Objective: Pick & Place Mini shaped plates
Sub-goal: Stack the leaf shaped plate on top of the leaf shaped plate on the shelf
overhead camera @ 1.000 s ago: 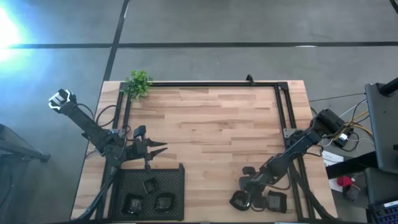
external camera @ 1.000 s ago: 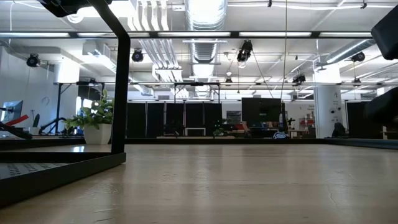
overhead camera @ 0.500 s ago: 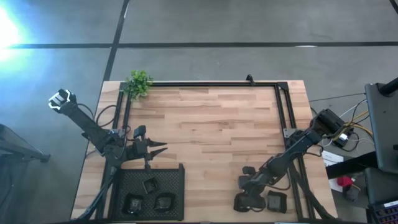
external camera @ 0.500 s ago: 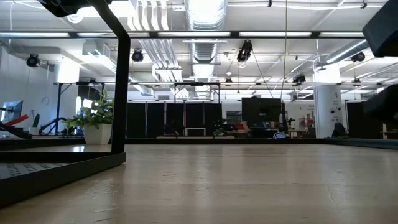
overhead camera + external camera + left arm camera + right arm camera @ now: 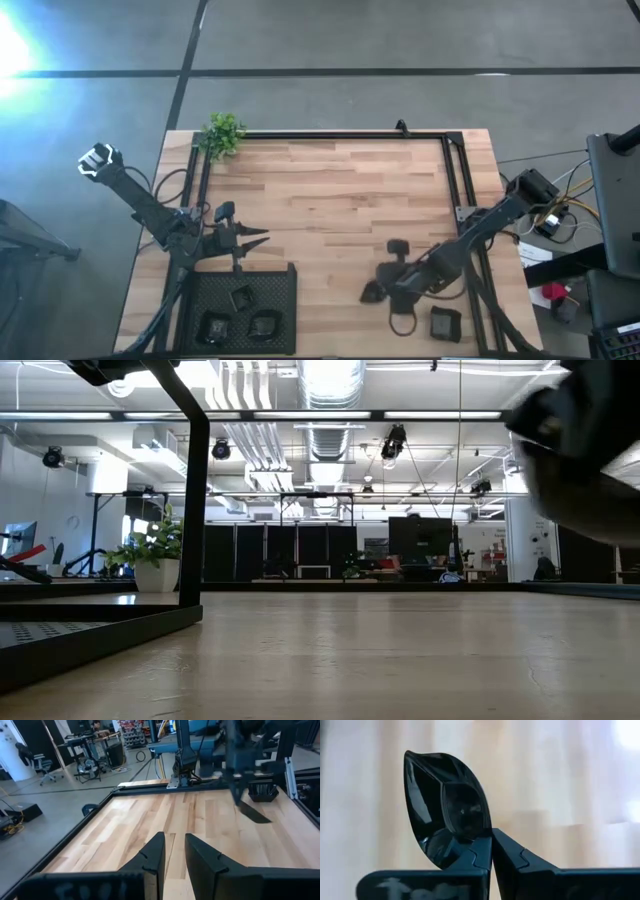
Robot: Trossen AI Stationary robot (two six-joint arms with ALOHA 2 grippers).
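Note:
My right gripper (image 5: 373, 291) hangs over the near right part of the table, shut on a glossy black leaf-shaped mini plate (image 5: 447, 805). The left wrist view shows that plate (image 5: 254, 813) off in the distance, above the wood. Another dark mini plate (image 5: 445, 322) lies flat on the table near the front edge. Three more sit in the black mesh tray (image 5: 285, 300) at the near left. My left gripper (image 5: 173, 837) hovers just beyond the tray's far edge, open, with nothing between its fingers. My right gripper pinches the leaf plate's rim (image 5: 485, 836) at one end, between its two fingers. The fingers slant downward, coming from the table's right. The plate is lifted clear of the table and slopes down from the fingers, its hollow toward the wrist camera and its pointed end away from the fingers.
A black frame (image 5: 330, 136) runs around the wooden top, and a small green plant (image 5: 222, 133) stands at its far left corner. The right arm shows as a dark blur (image 5: 590, 450) at the top right of the low view. Bare wood lies in the table's middle.
My right gripper has risen from the plates at the near right and moved a little toward the table's left and far side, tipping less steeply. The leaf plate has come up with it, lifted clear of the table. The other plate has stayed in place.

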